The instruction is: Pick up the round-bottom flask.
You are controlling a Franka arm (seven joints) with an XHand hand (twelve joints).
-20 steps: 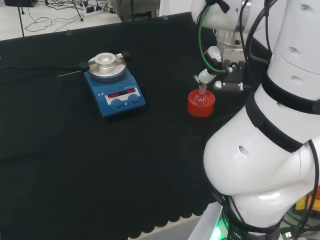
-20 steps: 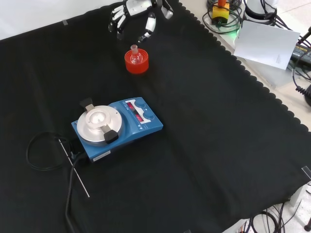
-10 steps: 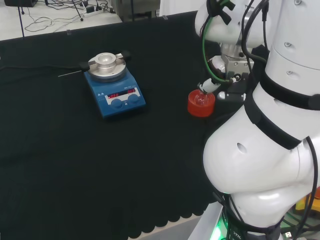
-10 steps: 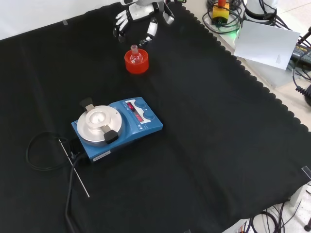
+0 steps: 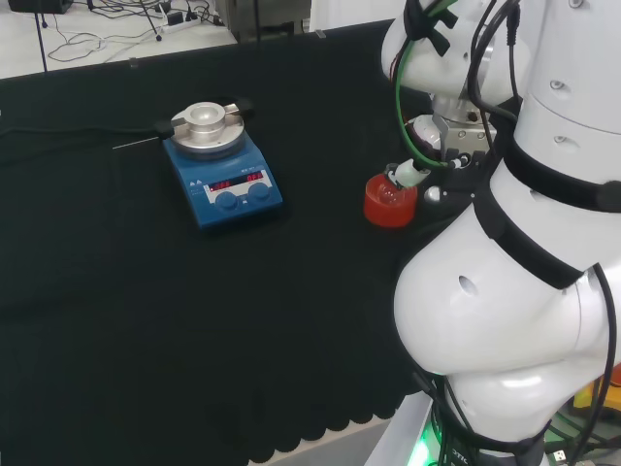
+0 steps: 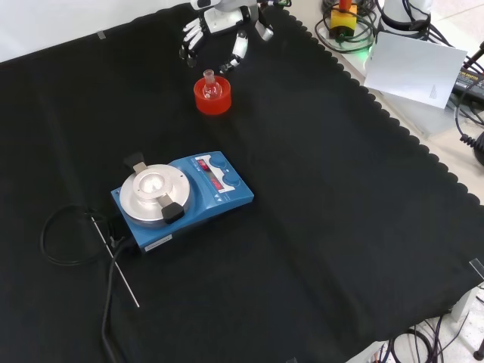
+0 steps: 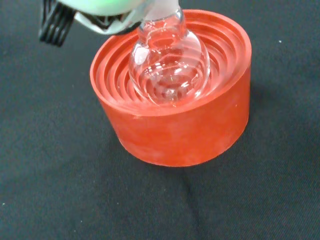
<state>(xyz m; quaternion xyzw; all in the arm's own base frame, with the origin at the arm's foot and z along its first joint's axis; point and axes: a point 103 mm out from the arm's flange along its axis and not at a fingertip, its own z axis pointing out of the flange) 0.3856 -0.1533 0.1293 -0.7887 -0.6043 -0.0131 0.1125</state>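
Note:
The small clear round-bottom flask (image 6: pixel 209 84) stands upright in a red ribbed ring stand (image 6: pixel 212 100) near the far edge of the cloth in the front view. In the wrist view the flask (image 7: pixel 169 62) sits in the middle of the stand (image 7: pixel 185 135), its neck running up under a blurred pale part of the hand (image 7: pixel 105 7). The hand (image 6: pixel 224 24) hovers just behind and above the flask, open, fingers (image 6: pixel 240 48) spread to either side of the neck and apart from it. From the head view a fingertip (image 5: pixel 406 174) hangs right beside the stand (image 5: pixel 389 204).
A blue hotplate stirrer (image 6: pixel 181 193) with a round metal top stands mid-cloth, also in the head view (image 5: pixel 221 165). A black cable and a thin rod (image 6: pixel 115 263) lie to its left in the front view. The cloth's scalloped edge (image 6: pixel 393 121) runs at the right.
The hand has come down and closer to the flask, its fingers now flanking the neck. Flask, stand and stirrer have not moved.

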